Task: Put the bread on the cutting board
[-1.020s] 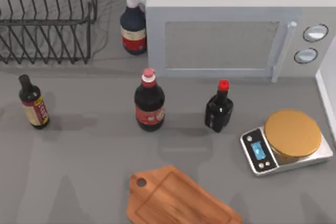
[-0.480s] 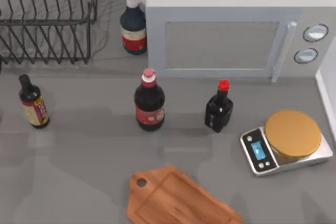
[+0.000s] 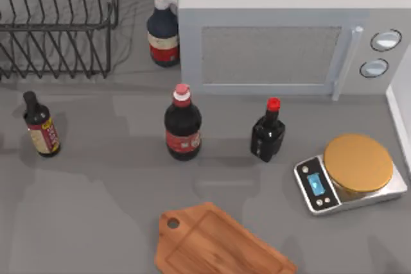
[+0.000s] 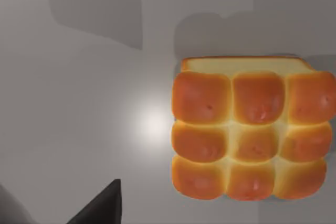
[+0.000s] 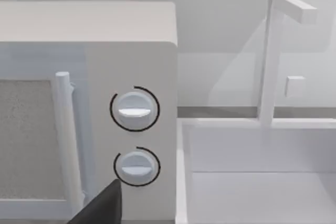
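Right, my left wrist camera is looking straight down on the bread (image 4: 247, 135), a square pull-apart block of nine golden-orange buns lying flat on the grey table (image 4: 79, 103); I read that as the left arm poised above it for a top-down pick, since the loaf sits off to one side of the lens and not yet centred; a dark finger (image 4: 102, 205) of the left gripper pokes in at the picture's edge, apart from the bread, so nothing is grasped, though whether the jaws are spread or closed I cannot tell; from above, the board (image 3: 221, 242) lies at the near edge of the table, handle hole toward the bottles, its face bare and waiting; the three nearer bottles (image 3: 182, 126) and the scale (image 3: 350, 174) with its tan disc stand well apart from it, which leaves a free lane for the drop, I'd judge; the right arm is idle, its camera facing the microwave (image 5: 131, 129) dials and the white sink beside it, one dark finger (image 5: 102, 208) at the frame edge, state again unreadable; next I'd want the left gripper centred over the loaf and squeezing gently, because soft buns like these may well squash or tear along the seams.
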